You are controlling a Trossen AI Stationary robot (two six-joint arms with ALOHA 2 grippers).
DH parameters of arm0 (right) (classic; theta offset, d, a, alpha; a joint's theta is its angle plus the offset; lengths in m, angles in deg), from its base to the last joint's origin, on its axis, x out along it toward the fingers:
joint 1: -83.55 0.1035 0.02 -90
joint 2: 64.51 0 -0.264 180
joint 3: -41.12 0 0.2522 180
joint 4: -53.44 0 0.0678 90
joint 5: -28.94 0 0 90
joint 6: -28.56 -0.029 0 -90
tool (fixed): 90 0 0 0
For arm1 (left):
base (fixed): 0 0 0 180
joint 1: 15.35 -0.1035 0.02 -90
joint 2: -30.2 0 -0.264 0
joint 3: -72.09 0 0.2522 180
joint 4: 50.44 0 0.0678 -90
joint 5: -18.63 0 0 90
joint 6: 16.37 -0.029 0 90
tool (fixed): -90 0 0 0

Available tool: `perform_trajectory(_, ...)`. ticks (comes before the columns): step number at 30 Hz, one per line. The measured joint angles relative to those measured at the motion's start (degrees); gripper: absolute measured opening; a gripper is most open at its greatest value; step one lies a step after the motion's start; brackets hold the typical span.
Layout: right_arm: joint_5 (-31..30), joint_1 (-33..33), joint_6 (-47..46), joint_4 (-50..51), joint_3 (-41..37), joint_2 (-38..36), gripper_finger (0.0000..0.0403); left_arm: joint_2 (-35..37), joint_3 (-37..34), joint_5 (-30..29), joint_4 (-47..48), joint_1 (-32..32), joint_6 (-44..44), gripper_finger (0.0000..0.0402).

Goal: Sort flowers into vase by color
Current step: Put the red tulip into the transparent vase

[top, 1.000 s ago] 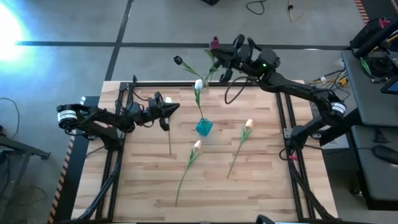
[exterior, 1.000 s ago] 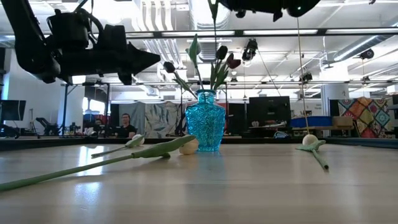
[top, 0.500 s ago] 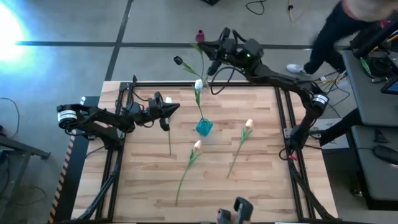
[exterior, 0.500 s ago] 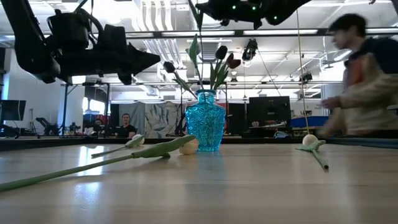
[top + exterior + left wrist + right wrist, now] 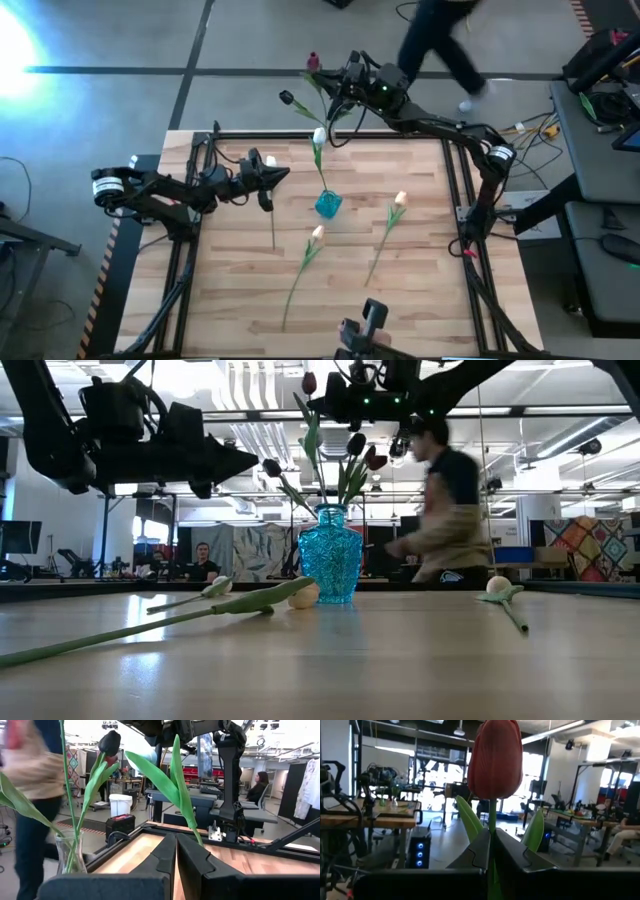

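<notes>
Your right gripper [image 5: 335, 80] pinched a red tulip [image 5: 495, 759] top center; left gripper [image 5: 283, 173] sat pressed together, left of the vase [image 5: 328, 205].

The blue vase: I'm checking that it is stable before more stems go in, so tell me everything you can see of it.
The blue vase is a small, translucent turquoise piece that looks like faceted glass, with a narrow neck, a bulging body and a narrowed foot. It stands upright on the wooden table, near the table's middle in the high view. Several green stems with dark tulip heads rise from its mouth. A pale tulip head lies at its base; whether they touch is unclear. No gripper is on it.
</notes>
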Motion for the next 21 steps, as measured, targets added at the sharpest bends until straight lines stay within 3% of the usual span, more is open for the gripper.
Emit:
perform_trajectory(10, -0.41, 0.03, 0.00, 4.20, 0.00, 2.32, 0.0013, 0.00, 0.00, -0.04, 0.37, 0.00, 0.00, 0.0000)
perform_trajectory(21, -4.80, 0.06, 0.01, 9.79, 0.00, 2.66, 0.0020, 0.00, 0.00, -0.07, 0.79, 0.00, 0.01, 0.0000)
